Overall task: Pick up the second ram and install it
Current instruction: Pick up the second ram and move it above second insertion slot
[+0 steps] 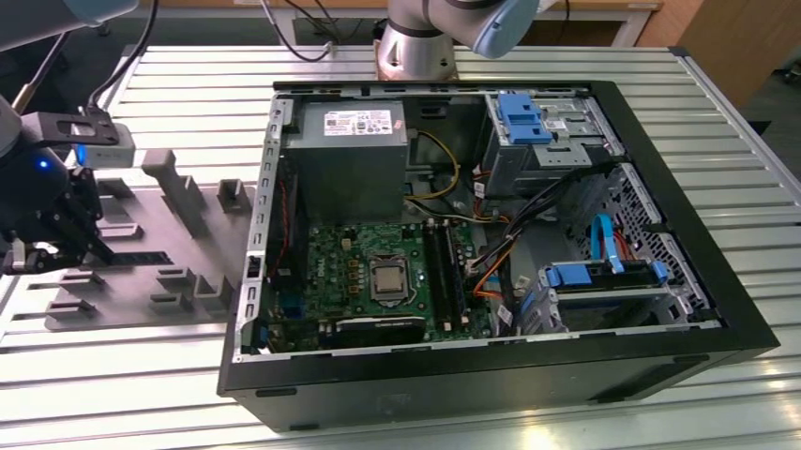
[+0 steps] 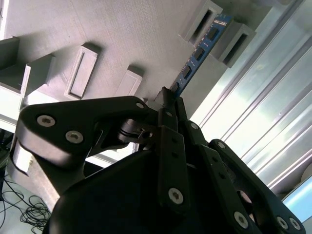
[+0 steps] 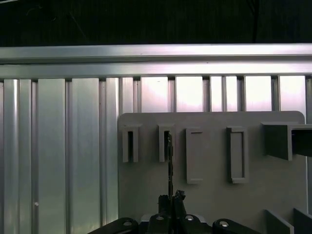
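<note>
The second ram (image 2: 197, 53) is a thin dark-blue stick with black chips. It is held on edge above the grey holder plate (image 1: 150, 234), clear of two raised grey blocks (image 2: 234, 34). In the first wrist view the second ram (image 3: 169, 161) shows edge-on, running from over a slot block to my fingers. My gripper (image 2: 168, 97) is shut on the near end of the stick, with a black finger on each side. In the exterior view my gripper (image 1: 66, 246) hangs over the plate at the far left, and the second ram (image 1: 135, 256) shows as a dark strip.
The open computer case (image 1: 701, 309) lies to the exterior view's right of the plate, with the motherboard (image 1: 363, 272), its long black memory slots (image 1: 445, 267), a grey power supply (image 1: 351, 155) and blue drive brackets (image 1: 520, 117). The plate carries several other raised blocks (image 1: 175, 192). Everything rests on a ribbed metal table (image 1: 126, 375).
</note>
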